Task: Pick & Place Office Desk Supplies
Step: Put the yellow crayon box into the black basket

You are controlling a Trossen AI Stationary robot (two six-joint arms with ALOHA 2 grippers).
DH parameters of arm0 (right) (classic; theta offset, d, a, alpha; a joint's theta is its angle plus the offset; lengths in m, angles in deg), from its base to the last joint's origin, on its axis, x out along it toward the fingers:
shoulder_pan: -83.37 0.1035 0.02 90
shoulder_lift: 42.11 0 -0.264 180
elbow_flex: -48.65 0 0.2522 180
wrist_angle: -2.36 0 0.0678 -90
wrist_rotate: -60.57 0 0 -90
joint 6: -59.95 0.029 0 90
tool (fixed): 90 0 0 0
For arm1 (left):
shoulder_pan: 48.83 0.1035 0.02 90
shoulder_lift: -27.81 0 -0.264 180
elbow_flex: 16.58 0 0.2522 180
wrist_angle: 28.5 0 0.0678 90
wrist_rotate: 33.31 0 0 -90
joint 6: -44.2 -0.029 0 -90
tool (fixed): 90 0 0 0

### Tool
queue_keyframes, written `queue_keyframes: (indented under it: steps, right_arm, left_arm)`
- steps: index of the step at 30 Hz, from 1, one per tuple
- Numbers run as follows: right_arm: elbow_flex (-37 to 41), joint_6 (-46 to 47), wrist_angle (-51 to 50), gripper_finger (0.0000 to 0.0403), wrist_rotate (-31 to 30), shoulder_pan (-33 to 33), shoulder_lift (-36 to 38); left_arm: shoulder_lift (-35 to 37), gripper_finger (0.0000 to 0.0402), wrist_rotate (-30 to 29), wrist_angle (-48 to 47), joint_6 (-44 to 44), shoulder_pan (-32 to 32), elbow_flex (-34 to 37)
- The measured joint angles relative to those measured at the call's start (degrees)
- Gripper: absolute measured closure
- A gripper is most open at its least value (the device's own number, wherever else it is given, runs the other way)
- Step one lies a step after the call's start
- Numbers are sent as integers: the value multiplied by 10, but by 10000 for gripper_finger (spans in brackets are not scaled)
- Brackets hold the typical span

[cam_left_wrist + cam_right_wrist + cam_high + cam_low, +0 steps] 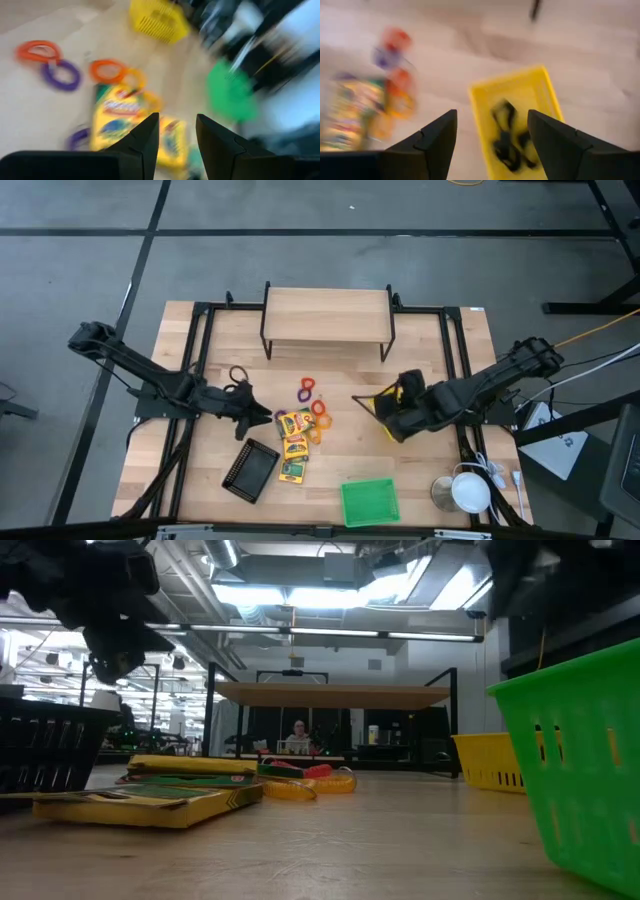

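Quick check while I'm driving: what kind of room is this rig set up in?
Likely a robotics lab or workshop in an open industrial space. The low view shows exposed ceiling ducts and strip lights and a person seated at a far desk; the high view shows a wooden table on a bare grey floor.

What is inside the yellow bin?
Black clips lie in a dark tangle inside the yellow bin. How many cannot be told; the open right gripper hovers above.

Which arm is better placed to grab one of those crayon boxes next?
Probably left. The left gripper sits mostly shut right beside the crayon boxes, while the right gripper is open over the yellow bin, farther away.
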Motion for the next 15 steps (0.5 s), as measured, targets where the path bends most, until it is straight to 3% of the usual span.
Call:
queue_keyframes:
  steps: [4, 8, 15]
  right_arm:
    - [-32, -13, 1, 158, -65, -3, 15]
    - [-49, -39, 2, 158, -77, -10, 18]
    - [-50, -28, 1, 158, -77, -12, 18]
  left_arm:
    - [-25, 276, -18, -195, -106, 0, -81]
    - [-72, 276, -21, -326, -223, 0, -138]
    - [-154, 239, -27, -282, -433, -18, -166]
